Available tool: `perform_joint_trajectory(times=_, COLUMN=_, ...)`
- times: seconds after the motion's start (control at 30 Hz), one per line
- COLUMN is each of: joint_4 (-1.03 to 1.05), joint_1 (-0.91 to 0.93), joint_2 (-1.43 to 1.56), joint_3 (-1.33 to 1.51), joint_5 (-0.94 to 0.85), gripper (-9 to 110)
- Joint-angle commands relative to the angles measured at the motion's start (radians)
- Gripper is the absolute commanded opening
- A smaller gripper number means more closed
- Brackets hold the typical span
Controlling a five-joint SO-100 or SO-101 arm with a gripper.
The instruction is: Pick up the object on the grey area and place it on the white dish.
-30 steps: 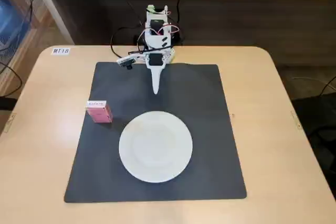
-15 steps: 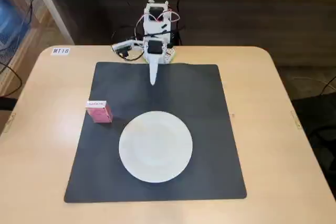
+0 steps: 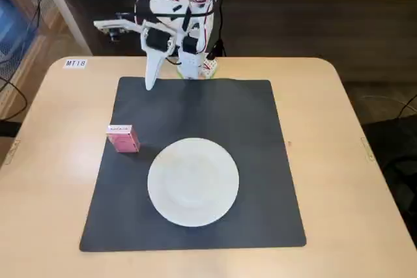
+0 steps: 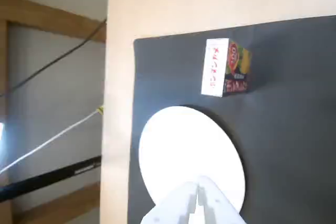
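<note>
Gripper [image 3: 150,84] raised above far left corner of grey mat [image 3: 260,128], fingers together, holding nothing. Pink box [image 3: 123,139] sits on mat near its left edge, nearer camera than gripper and slightly left, well apart. White plate [image 3: 193,181] at mat centre, empty, just right of box. Wrist view: closed fingertips [image 4: 197,203] over plate [image 4: 184,140], box [image 4: 226,67] beyond.

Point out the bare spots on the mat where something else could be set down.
In the fixed view the grey mat is bare right of the white plate, and across its far strip between plate and tool. The near-left corner is free too. The only tight spot is between the pink box and the plate.
</note>
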Motion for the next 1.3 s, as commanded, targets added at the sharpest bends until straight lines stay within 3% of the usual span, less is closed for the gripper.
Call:
perform_joint_trajectory(times=0.0, joint_4=0.103, joint_1=0.029, joint_2=-0.179, joint_3=-0.253, joint_5=-0.017, gripper=0)
perform_joint_trajectory(times=0.27, joint_4=0.353, joint_1=0.048, joint_2=-0.598, joint_3=-0.696, joint_5=-0.074, gripper=0)
perform_joint_trajectory(times=0.5, joint_4=0.365, joint_1=0.087, joint_2=-0.747, joint_3=-0.793, joint_5=-0.126, gripper=0)
perform_joint_trajectory(times=0.57, joint_4=0.367, joint_1=0.107, joint_2=-0.773, joint_3=-0.795, joint_5=-0.137, gripper=7)
perform_joint_trajectory(times=0.63, joint_4=0.368, joint_1=0.123, joint_2=-0.787, joint_3=-0.795, joint_5=-0.167, gripper=21)
perform_joint_trajectory(times=0.8, joint_4=0.368, joint_1=0.167, joint_2=-0.815, joint_3=-0.802, joint_5=-0.184, gripper=37)
perform_joint_trajectory(times=1.27, joint_4=0.374, joint_1=0.189, joint_2=-0.919, joint_3=-0.818, joint_5=-0.186, gripper=44)
